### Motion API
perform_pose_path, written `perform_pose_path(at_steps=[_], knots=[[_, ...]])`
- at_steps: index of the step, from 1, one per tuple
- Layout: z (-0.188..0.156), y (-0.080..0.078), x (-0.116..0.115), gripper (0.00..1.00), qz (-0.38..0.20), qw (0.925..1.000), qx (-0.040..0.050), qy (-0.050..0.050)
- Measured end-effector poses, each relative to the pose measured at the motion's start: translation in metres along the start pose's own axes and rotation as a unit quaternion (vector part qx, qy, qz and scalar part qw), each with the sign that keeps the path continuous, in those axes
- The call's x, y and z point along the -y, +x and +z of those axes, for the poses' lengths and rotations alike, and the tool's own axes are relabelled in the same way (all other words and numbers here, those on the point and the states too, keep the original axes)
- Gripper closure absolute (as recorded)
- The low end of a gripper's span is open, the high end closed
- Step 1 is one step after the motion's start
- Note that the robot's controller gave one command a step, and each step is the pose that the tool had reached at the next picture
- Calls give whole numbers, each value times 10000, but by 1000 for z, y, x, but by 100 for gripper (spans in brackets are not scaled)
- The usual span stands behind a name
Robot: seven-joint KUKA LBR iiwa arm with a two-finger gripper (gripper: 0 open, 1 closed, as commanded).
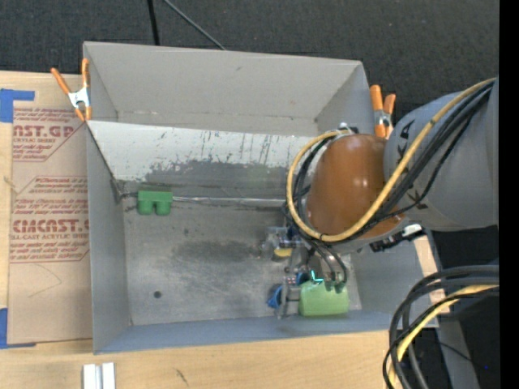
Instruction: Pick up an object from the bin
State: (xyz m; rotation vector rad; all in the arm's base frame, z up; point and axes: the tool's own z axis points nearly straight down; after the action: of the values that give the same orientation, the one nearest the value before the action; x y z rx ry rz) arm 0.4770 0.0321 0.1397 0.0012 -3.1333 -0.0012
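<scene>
While the large grey robot arm point(454, 168) reaches in from the right, it bends down steeply into a grey metal bin point(227, 87) with sloping walls and a scuffed floor. A rounded orange-brown cover point(345, 185) sits on its wrist, with yellow and black cables point(297, 186) looped around it. Below the cover, the gripper point(310, 282) points down into the bin's near right corner, low over the floor. From this angle I cannot tell how far it is open, nor whether it has hold of anything.

A light green rectangular block point(326, 302) lies directly at the tip of the gripper, on its near side. It rests on the floor against the bin's near wall, and it looks solid and blunt-edged. It appears to touch the gripper, though the contact is unclear.

Small blue and yellow bits point(280, 245) show just to the left of the gripper, too small to identify. A second, darker green block point(154, 203) lies well apart, at the far left edge of the floor.
</scene>
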Motion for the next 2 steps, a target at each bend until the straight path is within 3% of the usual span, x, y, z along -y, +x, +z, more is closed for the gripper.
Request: perform_pose_path(at_steps=[1,2], knots=[[72,-17,74,0,-411,9991,59,10],[70,-16,71,100,-433,9991,49,2]])
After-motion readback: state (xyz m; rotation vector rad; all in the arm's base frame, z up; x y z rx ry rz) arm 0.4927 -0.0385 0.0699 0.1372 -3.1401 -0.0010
